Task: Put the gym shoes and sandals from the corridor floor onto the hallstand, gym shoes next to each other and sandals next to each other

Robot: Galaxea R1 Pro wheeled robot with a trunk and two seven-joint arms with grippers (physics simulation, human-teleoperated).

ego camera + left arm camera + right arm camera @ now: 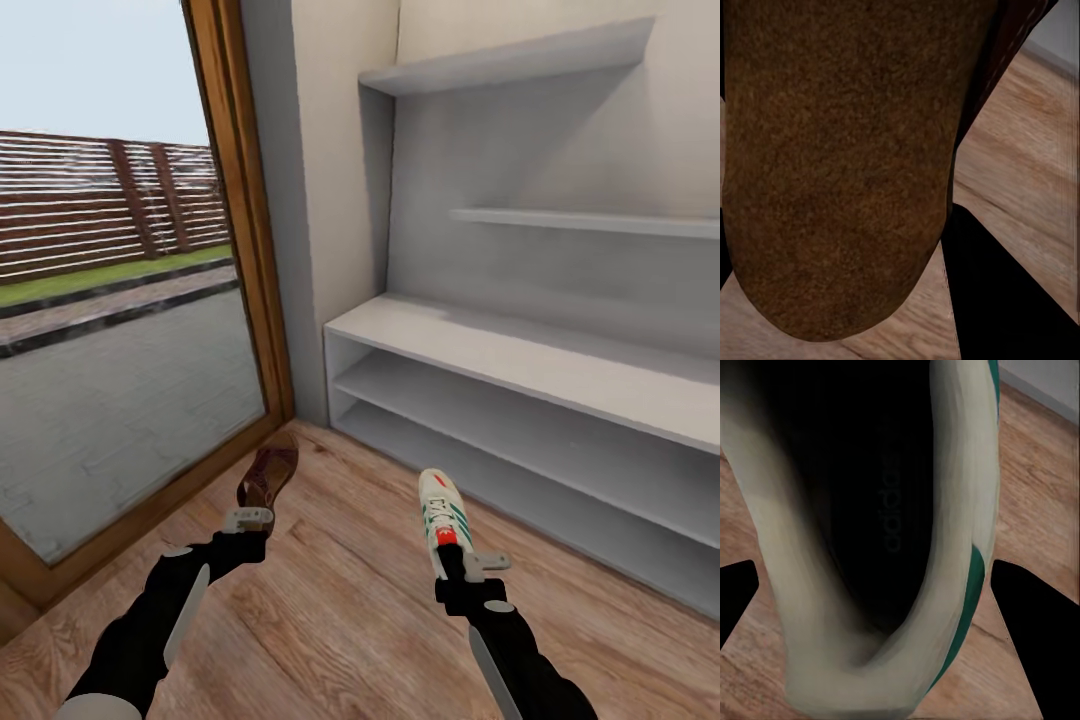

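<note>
My left gripper (252, 522) is shut on the heel of a brown sandal (270, 473), held just above the corridor floor (330, 600) near the window corner. Its brown insole (840, 165) looms close in the left wrist view, with one dark finger (1012, 300) beside it. My right gripper (455, 560) is shut on the heel of a white gym shoe (440, 515) with green stripes and a red-orange tongue patch, toe pointing toward the hallstand (520, 350). The shoe's dark inside and pale collar (862, 547) show in the right wrist view. All hallstand shelves in view are bare.
A tall window with a wooden frame (250, 250) stands on the left, reaching the floor. The grey-white wall shelves (520, 65) step up above the bench. Wood-plank floor stretches between my arms and the rack.
</note>
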